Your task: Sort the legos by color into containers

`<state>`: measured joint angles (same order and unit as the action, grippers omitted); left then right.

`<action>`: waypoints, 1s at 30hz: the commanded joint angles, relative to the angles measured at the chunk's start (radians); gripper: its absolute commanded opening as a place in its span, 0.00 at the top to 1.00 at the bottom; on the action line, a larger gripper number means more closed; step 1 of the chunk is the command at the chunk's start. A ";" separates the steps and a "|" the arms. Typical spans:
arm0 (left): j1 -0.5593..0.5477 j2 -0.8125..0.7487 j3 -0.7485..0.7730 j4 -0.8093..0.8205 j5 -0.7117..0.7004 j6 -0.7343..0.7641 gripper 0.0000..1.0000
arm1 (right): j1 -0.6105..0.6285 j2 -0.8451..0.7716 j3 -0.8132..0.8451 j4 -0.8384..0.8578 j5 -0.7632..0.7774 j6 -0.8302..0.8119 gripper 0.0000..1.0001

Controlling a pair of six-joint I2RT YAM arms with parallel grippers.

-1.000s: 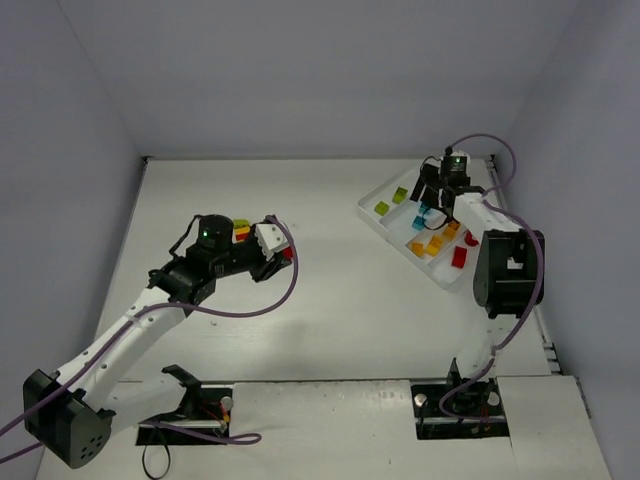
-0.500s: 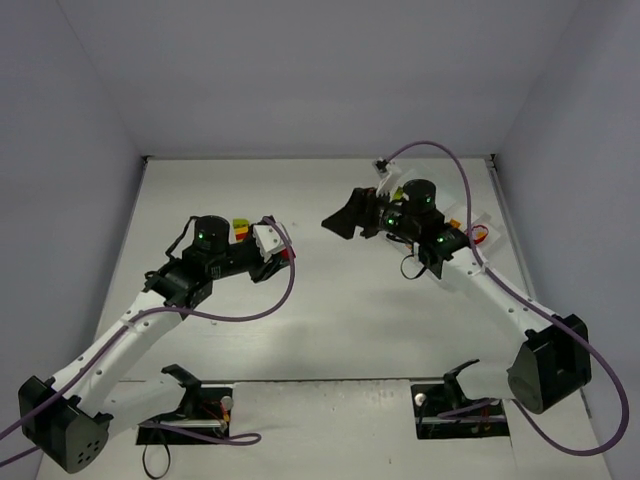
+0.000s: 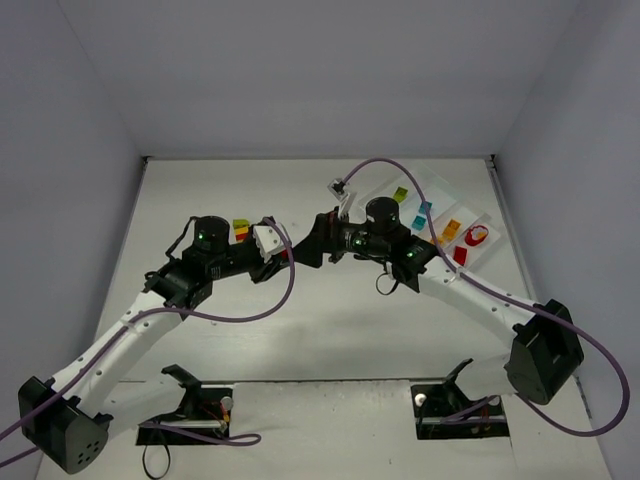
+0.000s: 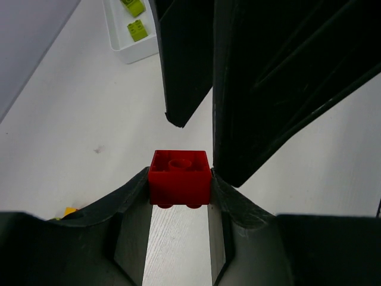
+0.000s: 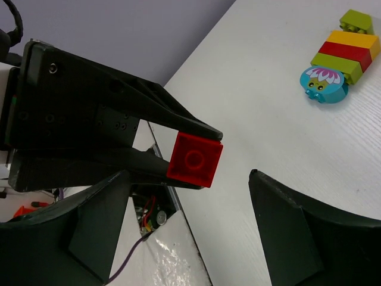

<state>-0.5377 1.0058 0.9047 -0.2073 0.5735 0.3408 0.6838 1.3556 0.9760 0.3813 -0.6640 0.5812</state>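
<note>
L pincer (image 4: 179, 182): clamped on red lego (image 5: 194, 159). Brick sits betw. fingertips, studs down in L wrist cam, held above table (image 3: 250, 190) approx. mid-table.
R pincer (image 5: 187, 176): jaws wide apart, nose-to-nose w/ L pincer. Red lego sits in the gap betw. its fingers in R wrist cam. One finger just beside brick's top corner, contact can't tell.
Brick stack (image 5: 344, 49): lime/yellow/red/lime plus teal flower-face piece, lying on table just beyond L wrist.
Tray (image 3: 437, 190): white, far-right of table.
Tray contents: lime legos (image 4: 137, 28), teal lego (image 3: 420, 220), orange lego (image 3: 450, 230), red pcs (image 3: 460, 255). One colour per lane as far as top cam shows.
</note>
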 commanded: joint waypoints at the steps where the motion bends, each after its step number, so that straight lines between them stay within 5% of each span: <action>1: -0.005 -0.010 0.017 0.060 0.031 0.021 0.91 | 0.014 0.019 0.006 0.123 -0.013 0.023 0.23; 7: -0.013 -0.007 0.019 0.057 0.032 0.023 0.91 | 0.026 0.060 0.015 0.146 0.007 0.032 0.25; 15: -0.016 0.001 0.020 0.055 0.029 0.023 0.91 | 0.036 0.077 0.015 0.179 -0.003 0.057 0.41; 21: -0.018 0.004 0.022 0.052 0.026 0.024 0.91 | 0.040 0.079 0.018 0.169 -0.008 0.054 0.75; 22: -0.018 0.004 0.020 0.055 0.023 0.023 0.85 | 0.040 0.076 0.018 0.154 0.000 0.048 0.87; 25: -0.019 0.007 0.022 0.055 0.005 0.015 0.75 | 0.037 0.054 0.015 0.108 0.056 0.033 1.00; 30: -0.019 0.016 0.026 0.068 -0.049 -0.020 0.56 | -0.003 0.014 0.013 -0.017 0.197 -0.009 1.00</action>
<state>-0.5549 1.0241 0.9028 -0.2108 0.5468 0.3511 0.7128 1.4281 0.9756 0.4156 -0.5850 0.6304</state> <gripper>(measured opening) 0.415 0.340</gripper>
